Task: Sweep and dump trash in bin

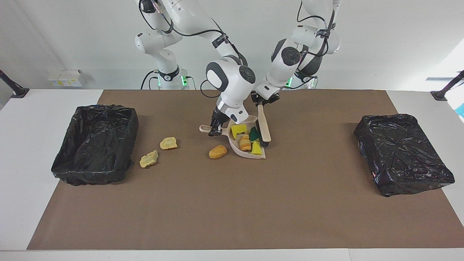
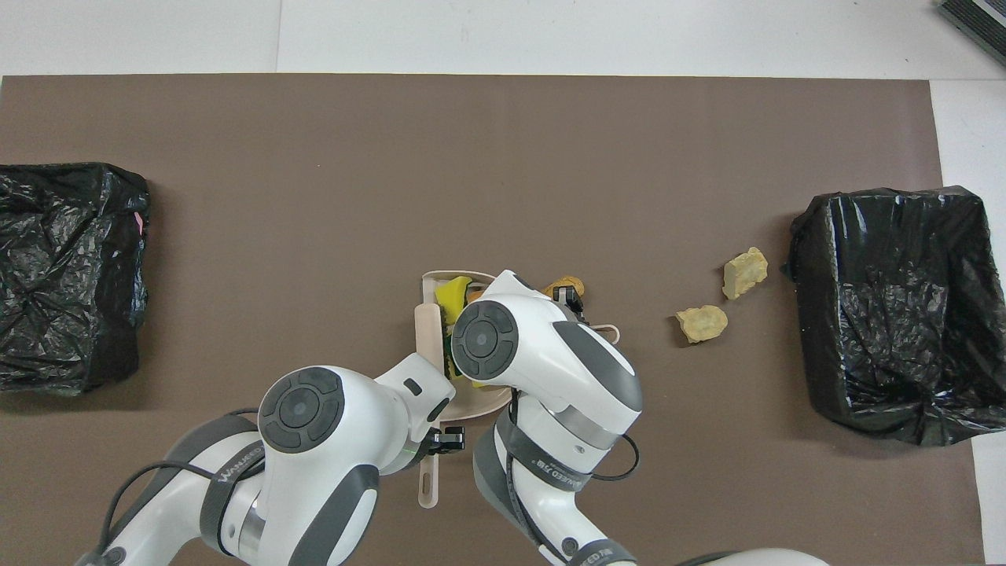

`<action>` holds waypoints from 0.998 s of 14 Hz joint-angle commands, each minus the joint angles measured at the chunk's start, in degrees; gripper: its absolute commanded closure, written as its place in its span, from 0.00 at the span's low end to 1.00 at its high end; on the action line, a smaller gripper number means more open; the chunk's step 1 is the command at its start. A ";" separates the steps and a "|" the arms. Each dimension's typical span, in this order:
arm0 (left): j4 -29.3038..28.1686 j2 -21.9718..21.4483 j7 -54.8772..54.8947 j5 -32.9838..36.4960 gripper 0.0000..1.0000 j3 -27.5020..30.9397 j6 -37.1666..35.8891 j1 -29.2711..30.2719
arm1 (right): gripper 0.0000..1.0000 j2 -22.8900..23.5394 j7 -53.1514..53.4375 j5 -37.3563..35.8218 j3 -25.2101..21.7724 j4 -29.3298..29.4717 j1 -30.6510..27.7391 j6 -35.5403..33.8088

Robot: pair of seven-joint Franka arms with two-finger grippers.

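The beige dustpan lies on the brown mat at mid-table. It holds green-and-yellow sponge blocks and an orange-striped piece. My right gripper is shut on the dustpan's handle. My left gripper is shut on the beige brush, whose black bristles rest at the dustpan's edge toward the left arm's end. A tan-orange lump lies on the mat beside the dustpan. Two pale yellow lumps lie toward the right arm's end; they also show in the overhead view.
A bin lined with a black bag stands at the right arm's end of the mat, close to the pale lumps. A second black-lined bin stands at the left arm's end. In the overhead view both arms cover much of the dustpan.
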 commanded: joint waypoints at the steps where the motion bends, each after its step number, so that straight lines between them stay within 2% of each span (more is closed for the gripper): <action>1: 3.01 0.50 4.77 0.98 1.00 1.65 -5.38 0.32 | 1.00 0.66 2.75 -0.25 0.22 0.45 -0.58 2.30; 4: 7.31 0.49 8.12 0.98 1.00 2.01 -11.88 3.83 | 1.00 0.40 2.75 -0.07 0.22 0.80 -0.93 2.12; 7: 9.25 -0.73 11.80 0.98 1.00 2.27 -16.63 6.90 | 1.00 -0.39 2.40 0.01 0.22 1.51 -1.90 1.60; 10: 14.60 -0.73 13.93 1.07 1.00 2.63 -25.94 10.15 | 1.00 -2.05 2.04 0.97 0.22 1.33 -3.04 1.16; 12: 17.51 -0.74 13.15 1.16 1.00 2.71 -29.73 12.09 | 1.00 -3.63 1.61 2.56 0.13 1.42 -4.62 0.02; 14: 18.05 -0.91 8.60 1.51 1.00 2.98 -32.03 13.93 | 1.00 -5.31 -1.19 3.00 0.14 1.77 -6.47 -2.52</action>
